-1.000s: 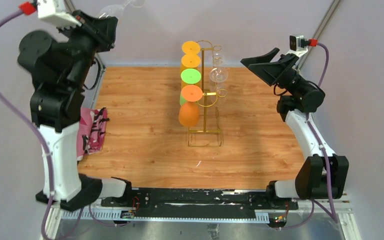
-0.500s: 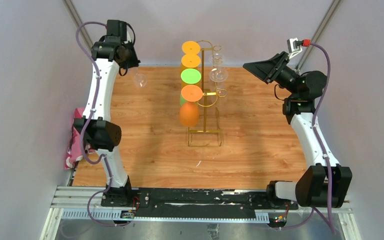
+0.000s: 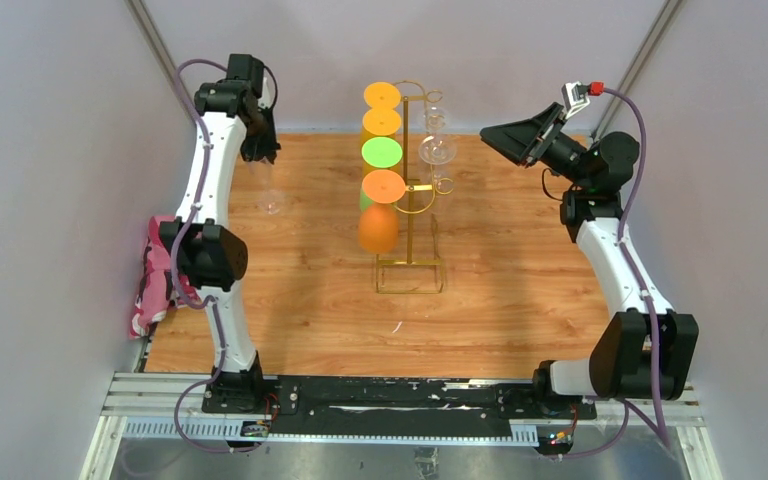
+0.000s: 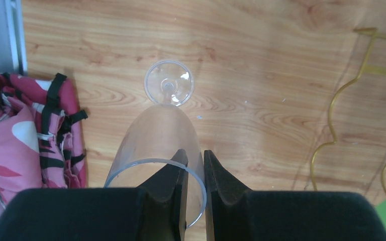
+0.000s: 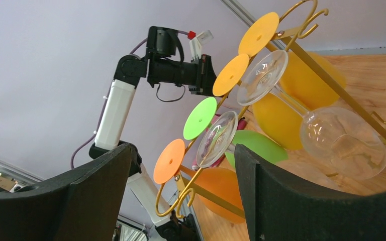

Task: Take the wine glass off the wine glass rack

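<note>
A pink patterned cloth (image 3: 150,285) lies bunched at the left edge of the wooden table (image 3: 520,300), partly hanging off it. In the middle of the table stands the gold wire rack (image 3: 407,262), its rectangular base toward the near side and its post rising behind. On the rack's left side hang coloured glasses, bowls down and feet up: an orange one (image 3: 378,228) nearest, then green and yellow ones behind it. On its right side hang two clear glasses (image 3: 437,150).

Farther back, near the far-left corner, the left gripper (image 4: 195,153) points down at a slant. It is clenched on the rim of a clear wine glass (image 4: 161,135), with one finger inside the bowl and the other outside. The glass is upright, foot down, well apart from the rack and to its left. Its foot looks to be still just above the wood, though the overhead view is too faint to be sure.

At the far-right side, the right gripper (image 5: 182,150) is raised above the table and aimed toward the rack. Its fingers are spread wide and hold nothing. In its wrist view, the hanging glasses show between the fingers but are not touched.
</note>
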Robot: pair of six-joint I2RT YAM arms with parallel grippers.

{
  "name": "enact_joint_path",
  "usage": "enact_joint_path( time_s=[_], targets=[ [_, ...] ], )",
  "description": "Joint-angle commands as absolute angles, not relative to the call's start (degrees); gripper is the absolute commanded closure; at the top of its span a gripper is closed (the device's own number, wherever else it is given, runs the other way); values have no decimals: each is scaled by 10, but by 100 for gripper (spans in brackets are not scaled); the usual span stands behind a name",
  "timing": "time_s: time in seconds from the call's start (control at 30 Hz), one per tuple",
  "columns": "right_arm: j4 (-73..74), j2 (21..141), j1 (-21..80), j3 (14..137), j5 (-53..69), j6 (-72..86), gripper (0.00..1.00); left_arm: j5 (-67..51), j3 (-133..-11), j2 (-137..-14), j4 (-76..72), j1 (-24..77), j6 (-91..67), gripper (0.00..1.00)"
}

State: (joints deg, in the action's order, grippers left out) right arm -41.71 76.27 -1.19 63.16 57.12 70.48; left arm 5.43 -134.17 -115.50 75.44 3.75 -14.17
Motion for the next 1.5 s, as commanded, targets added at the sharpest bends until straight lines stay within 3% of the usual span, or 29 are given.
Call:
enact_joint_path(
  time_s=[0.0, 1.0, 1.3, 1.47],
  targets=[
    [-420, 762, -20, 639, 582, 700, 21, 50, -1333, -1186, 771, 32, -121, 100],
    [-396, 759, -20, 636, 581, 670, 23, 48, -1369, -1266, 712, 32, -107, 100],
    [-401, 765, -20, 635, 584, 671, 18, 76, -1343, -1231, 713, 31, -99, 63],
    [-419, 768, -19, 633, 585, 683, 17, 79, -1343, -1214, 713, 30, -95, 51]
  ],
)
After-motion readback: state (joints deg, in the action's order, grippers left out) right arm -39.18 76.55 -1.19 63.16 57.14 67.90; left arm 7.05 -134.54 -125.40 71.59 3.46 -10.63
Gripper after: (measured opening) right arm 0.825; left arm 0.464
